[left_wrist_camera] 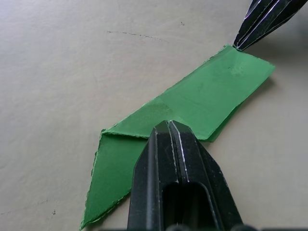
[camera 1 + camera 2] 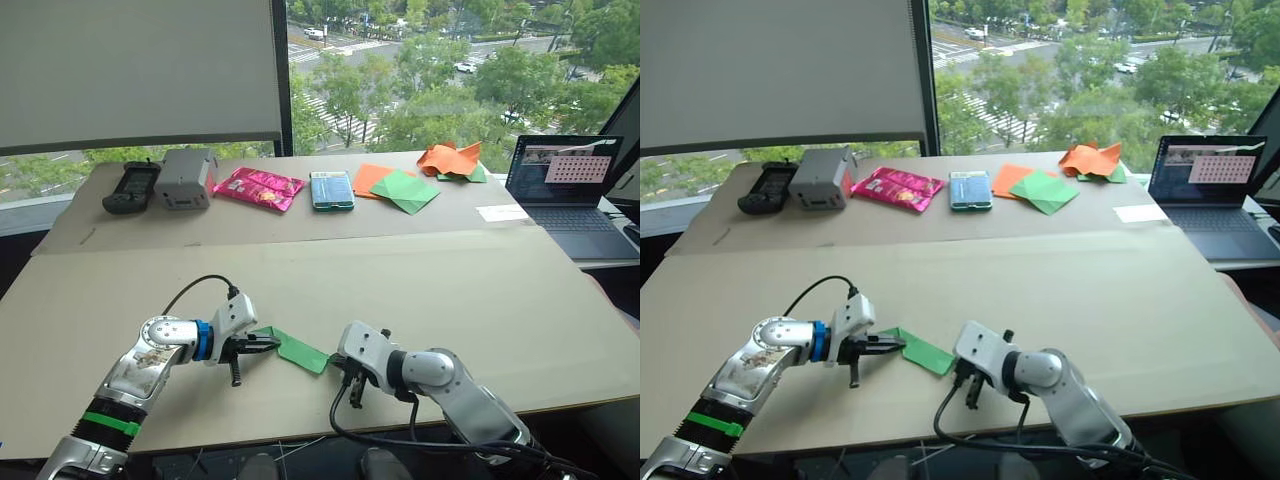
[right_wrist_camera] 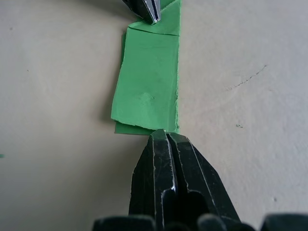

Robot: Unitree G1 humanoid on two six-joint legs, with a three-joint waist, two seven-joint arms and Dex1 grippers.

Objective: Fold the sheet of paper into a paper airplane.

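Lower centre: bright green folded paper strip, thin, light, easily creased. My left gripper and right gripper, both clenched, press its middle and one end; I judge edges best for gripping.

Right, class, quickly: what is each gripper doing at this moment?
Left gripper: shut, fingertips pressed on the folded bright green paper strip.
Right gripper: shut, tips at the strip's end edge; a grip cannot be told.
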